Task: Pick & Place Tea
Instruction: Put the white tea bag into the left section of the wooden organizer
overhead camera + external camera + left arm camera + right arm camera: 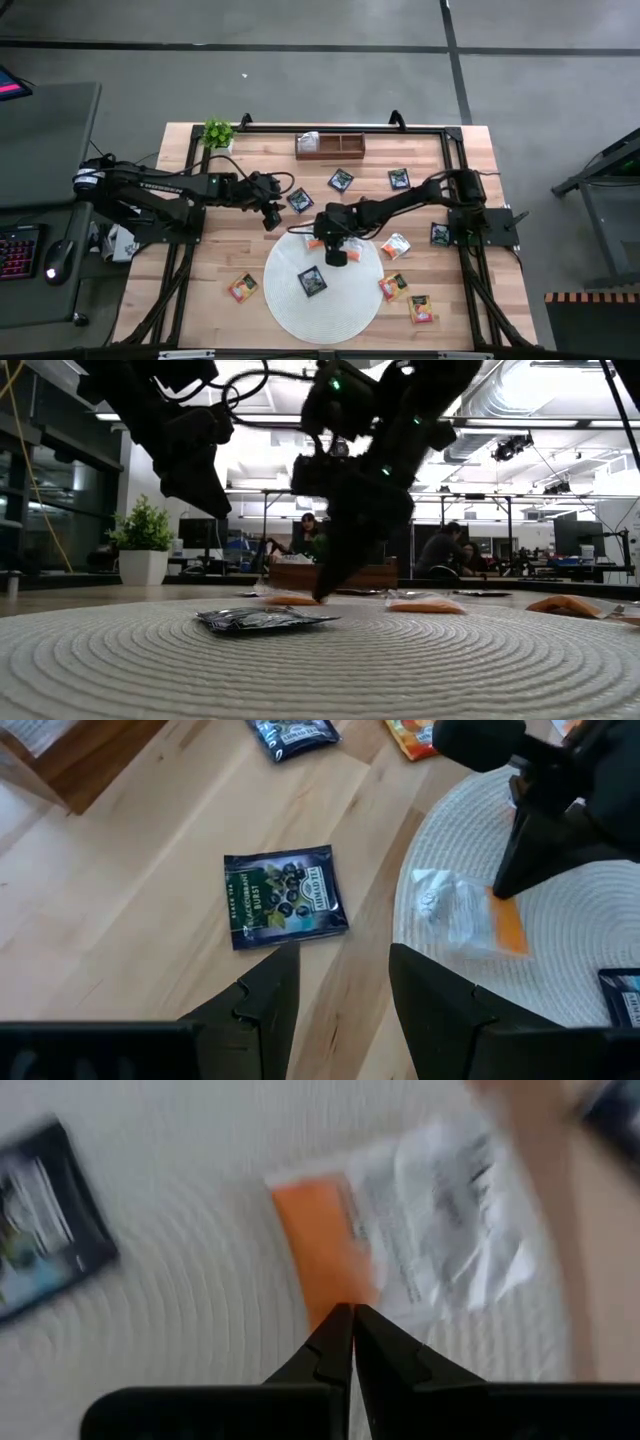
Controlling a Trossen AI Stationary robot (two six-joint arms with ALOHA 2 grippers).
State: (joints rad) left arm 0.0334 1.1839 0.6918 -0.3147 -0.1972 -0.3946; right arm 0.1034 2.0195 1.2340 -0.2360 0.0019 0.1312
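A white-and-orange tea sachet (430,1220) lies flat at the far edge of the round white mat (322,310). My right gripper (350,1315) is shut, its tips down at the sachet's orange end. A black sachet (312,281) lies on the mat nearer its middle. My left gripper (340,985) hangs open over the bare wood to the mat's far left. Just beyond its fingers, untouched, a black blackcurrant sachet (285,898) lies flat on the table. My right gripper sets its shut fingertips (503,885) on the orange end (325,1255) of the white-and-orange sachet, slanting down from the table's right side. The sachet lies flat on the mat, its white end pointing away from the fingers.
More sachets lie around the mat: black ones (341,180) (399,179) (440,234), a white-and-orange one (396,245), red-orange ones (242,288) (394,287) (421,309). A wooden tray (330,146) and a potted plant (218,133) stand at the far edge.
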